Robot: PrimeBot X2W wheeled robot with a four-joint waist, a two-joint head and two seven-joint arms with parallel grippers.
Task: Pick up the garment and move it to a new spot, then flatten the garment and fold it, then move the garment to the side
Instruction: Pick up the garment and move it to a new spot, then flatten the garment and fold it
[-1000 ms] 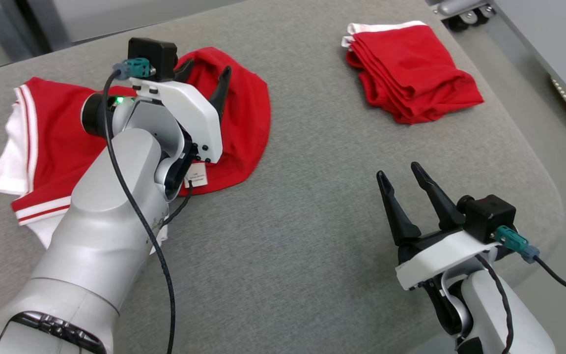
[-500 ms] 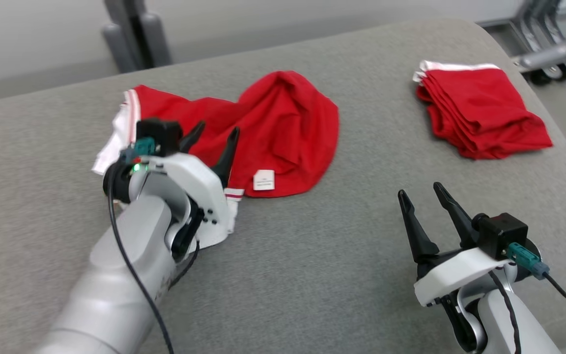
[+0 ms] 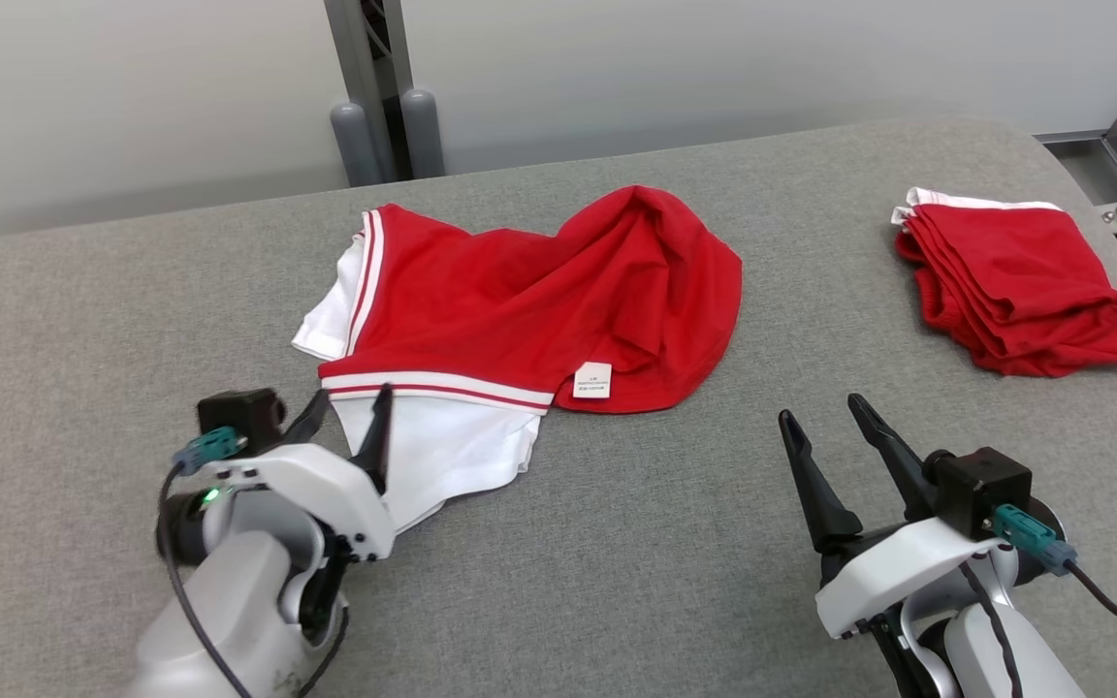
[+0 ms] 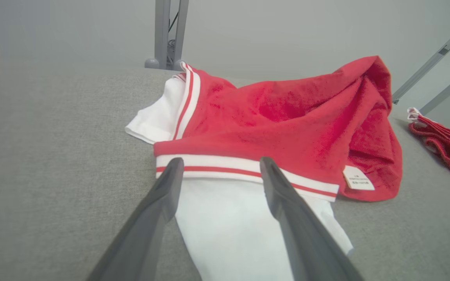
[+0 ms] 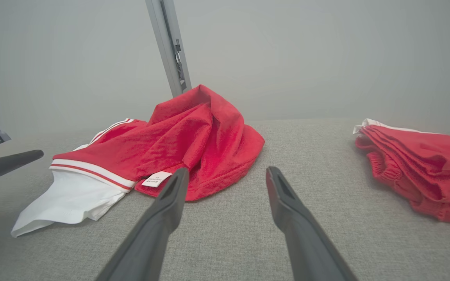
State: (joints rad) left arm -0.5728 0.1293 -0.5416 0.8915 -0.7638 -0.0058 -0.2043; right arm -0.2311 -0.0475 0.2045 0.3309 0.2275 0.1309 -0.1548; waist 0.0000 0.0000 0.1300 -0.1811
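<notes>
The garment (image 3: 529,291) lies crumpled, red side up, on the grey tabletop (image 3: 617,562). The left jaws stand apart and empty at its near left corner, with its white panel (image 3: 442,451) between their tips, just short of the striped band (image 3: 437,386). The right jaws, also apart and empty, sit off its near right edge, not touching it. A folded red pile (image 3: 1024,291) lies well to its right.

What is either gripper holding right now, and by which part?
Nothing is held. The left gripper is open, with its tips at the white part of the garment. The right gripper is open, apart from the garment.
</notes>
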